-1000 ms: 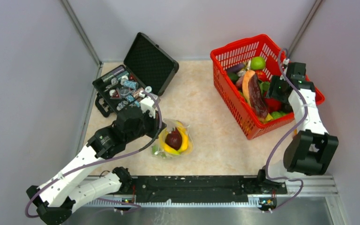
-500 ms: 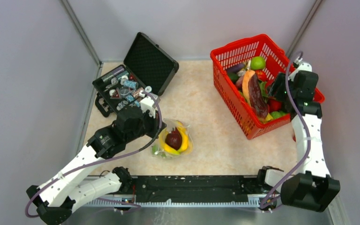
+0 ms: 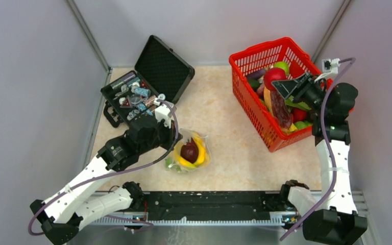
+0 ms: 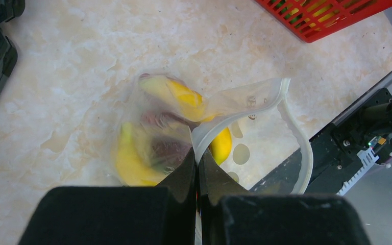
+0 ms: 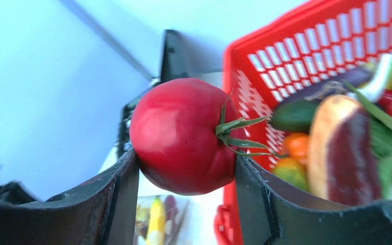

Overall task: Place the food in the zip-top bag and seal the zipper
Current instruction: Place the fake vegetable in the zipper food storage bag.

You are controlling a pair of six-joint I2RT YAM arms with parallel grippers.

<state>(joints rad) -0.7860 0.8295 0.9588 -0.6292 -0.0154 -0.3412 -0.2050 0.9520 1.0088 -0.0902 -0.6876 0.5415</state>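
Right wrist: tomato (image 5: 181, 135) is being gripped across its middle by right gripper (image 3: 282, 84) above basket (image 3: 246, 55), glossy and hard so probably slippery, while bag (image 4: 148, 138), on table (image 3: 229, 132), is being pinched at its mouth edge by closed left gripper (image 4: 197, 168).
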